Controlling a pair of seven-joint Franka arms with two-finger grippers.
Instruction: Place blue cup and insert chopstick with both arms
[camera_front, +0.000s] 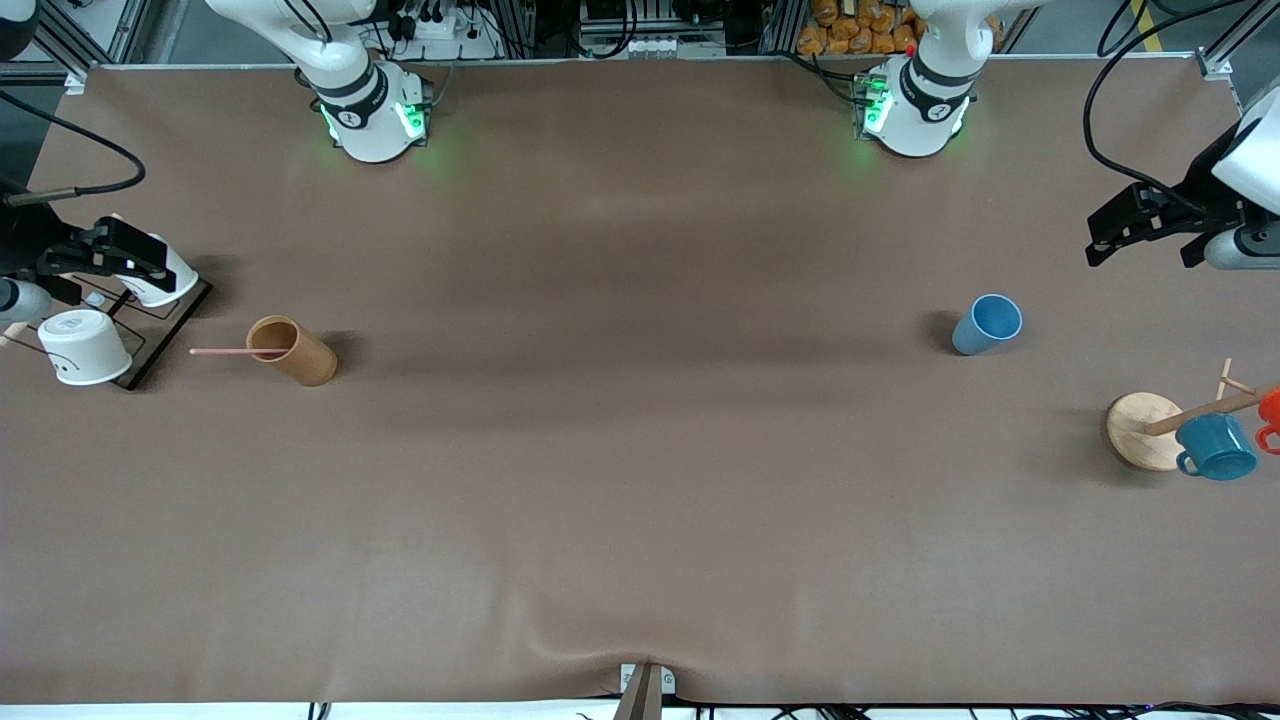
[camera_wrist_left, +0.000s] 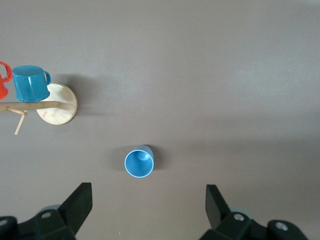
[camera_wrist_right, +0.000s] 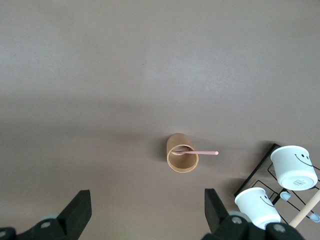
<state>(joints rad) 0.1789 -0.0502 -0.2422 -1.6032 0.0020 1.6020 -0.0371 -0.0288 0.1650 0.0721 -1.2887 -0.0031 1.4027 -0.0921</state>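
Across the tabletop, the blue cup stands toward the left arm's end; the chopstick sits in a tan cup. Left gripper (fingers apart) hovers above it. Right gripper, fingers spread, overlooks the chopstick.

A robotics lab. Two white arms bolted along one edge of a wide counter under a brown cover, green lights glowing at both bases. Aluminium framing, loose black cables and a power strip crowded along that edge. Cups laid out like test props.
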